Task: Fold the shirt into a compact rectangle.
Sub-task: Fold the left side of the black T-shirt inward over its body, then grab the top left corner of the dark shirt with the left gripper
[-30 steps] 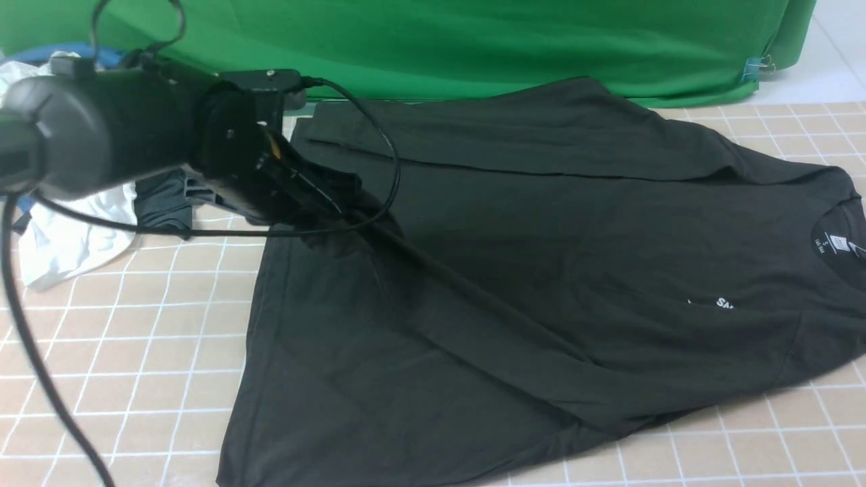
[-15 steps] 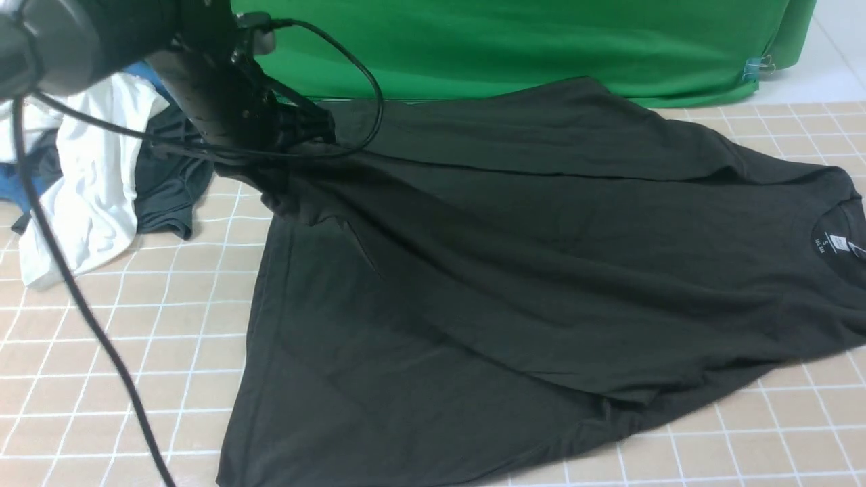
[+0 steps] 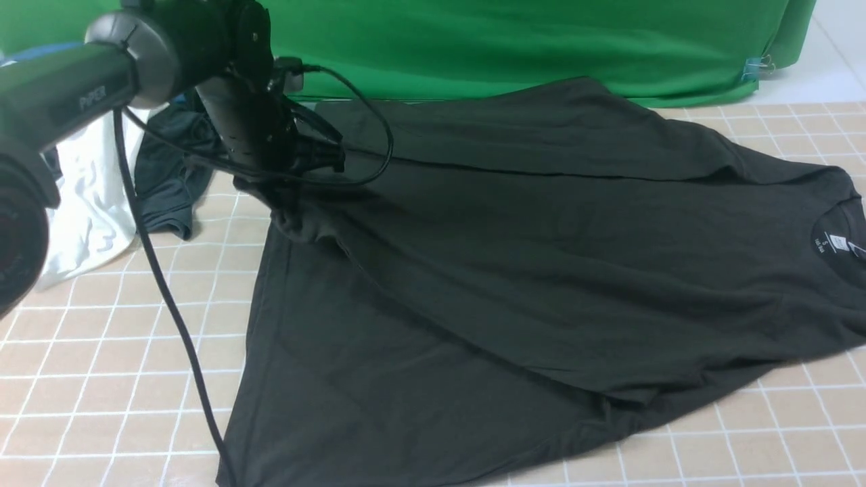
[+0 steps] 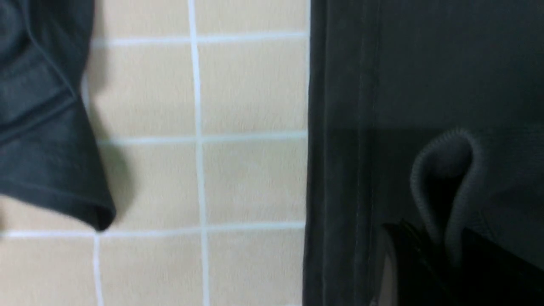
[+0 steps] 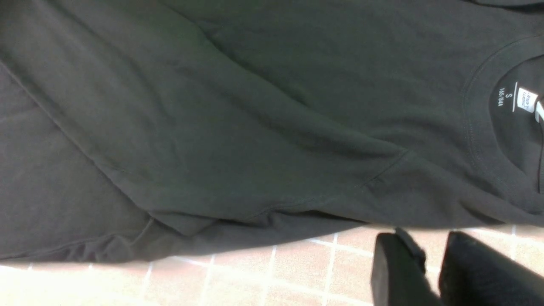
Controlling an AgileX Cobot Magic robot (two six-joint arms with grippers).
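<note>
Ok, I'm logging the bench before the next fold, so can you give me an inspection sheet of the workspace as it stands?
Surface: beige tiled tabletop with white grid lines.
Job's things: black T-shirt spread out, collar to the robot's right, neck label showing, far edge folded in; not a rectangle yet.
Clutter: dark grey garment and white garment heaped at the far left.
Hands: left hand shut on a bunched loop of the T-shirt; right hand holds nothing, fingers a narrow gap apart, over tile beside the T-shirt.
Cables: black cable hangs from the left arm across the tabletop.
Surroundings: green cloth backdrop behind.
</note>
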